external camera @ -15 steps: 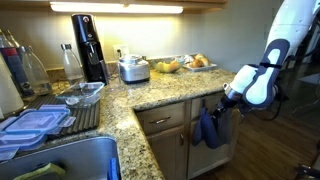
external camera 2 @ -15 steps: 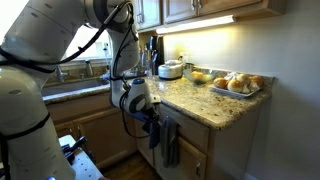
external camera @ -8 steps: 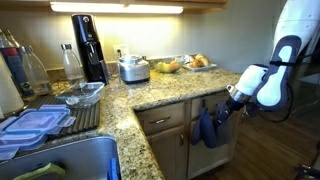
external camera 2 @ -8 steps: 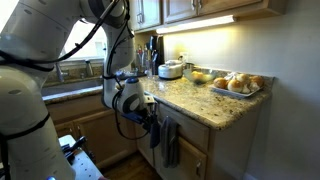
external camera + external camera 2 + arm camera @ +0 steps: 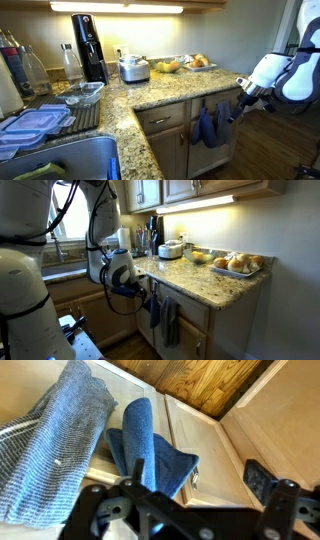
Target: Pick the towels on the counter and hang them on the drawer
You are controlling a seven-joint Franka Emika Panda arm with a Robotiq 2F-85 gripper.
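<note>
Two blue towels (image 5: 150, 452) hang side by side over the front of the drawer (image 5: 215, 445), under the edge of the granite counter (image 5: 170, 92). In the wrist view the lighter towel (image 5: 50, 455) is on the left, and a metal handle (image 5: 193, 478) shows beside the darker one. Both exterior views show the towels (image 5: 208, 126) (image 5: 163, 315) draped below the counter (image 5: 205, 283). My gripper (image 5: 195, 482) is open and holds nothing. It sits a short way out from the towels (image 5: 238, 107) (image 5: 146, 293), touching neither.
On the counter stand a coffee maker (image 5: 88, 45), a steel pot (image 5: 133, 68), a bowl of fruit (image 5: 168, 66) and a tray of bread (image 5: 236, 264). Blue-lidded containers (image 5: 35, 122) lie by the sink (image 5: 70, 160). Wooden floor (image 5: 280, 145) lies beyond the cabinet.
My gripper has opened, let go of the towel and drawn back from the drawer front. The towel stays hanging beside the other one.
</note>
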